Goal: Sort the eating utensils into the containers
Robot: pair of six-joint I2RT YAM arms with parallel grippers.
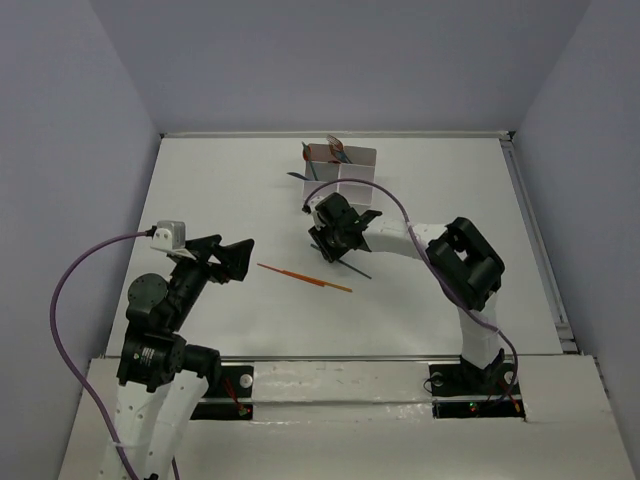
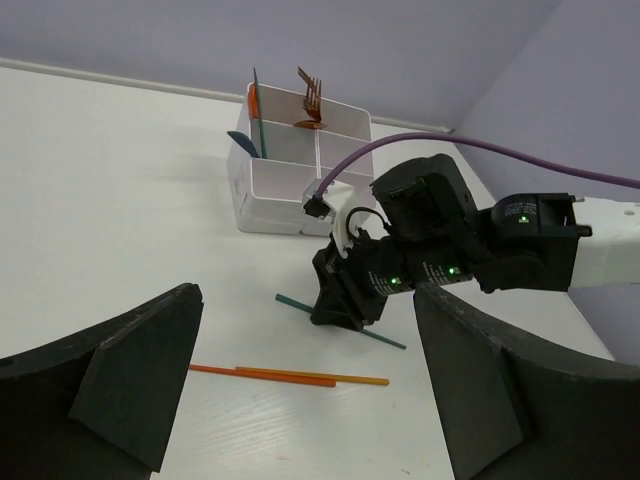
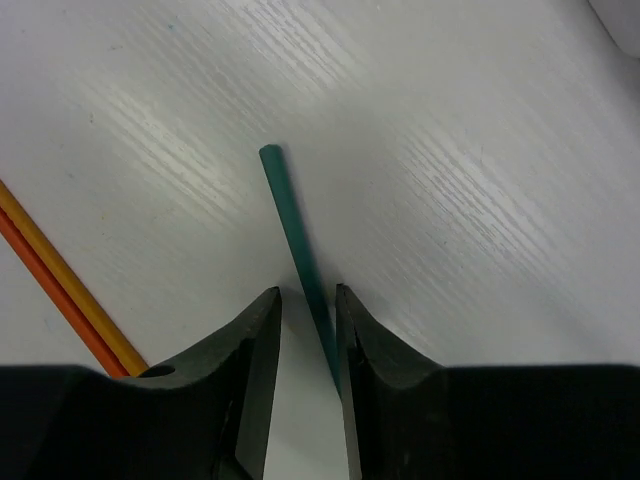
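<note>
Teal plastic, thin and stiff-looking, the stick [image 3: 298, 235] lies flat on the bench [image 3: 480, 150] between the narrowly parted jaws of the right end effector [image 3: 307, 295], and being probably light and slippery it wants a pinch near its middle before going to the white divided box [image 1: 350, 185].

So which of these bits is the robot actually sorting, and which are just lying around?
Job: teal stick, two orange sticks, white divided box, brown fork standing in it.
Lying about: purple cables.
</note>
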